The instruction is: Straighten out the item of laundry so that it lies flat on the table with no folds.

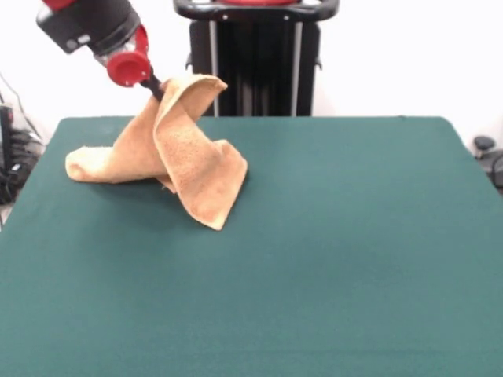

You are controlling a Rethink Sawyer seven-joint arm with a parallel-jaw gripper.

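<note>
The orange-tan towel (169,145) is lifted by one part at the table's far left in the front view. It hangs twisted from the top, one end trailing on the green table (330,259) to the left, the other end drooping to a corner on the cloth. My gripper (159,88) comes in from the upper left on the red and black arm and is shut on the towel's raised top edge. The towel hides the fingertips.
The robot's black pedestal (255,59) stands behind the table's far edge. The table's left edge runs close to the towel's trailing end. Dark cables and gear lie off the table at the left (12,157) and right (487,157).
</note>
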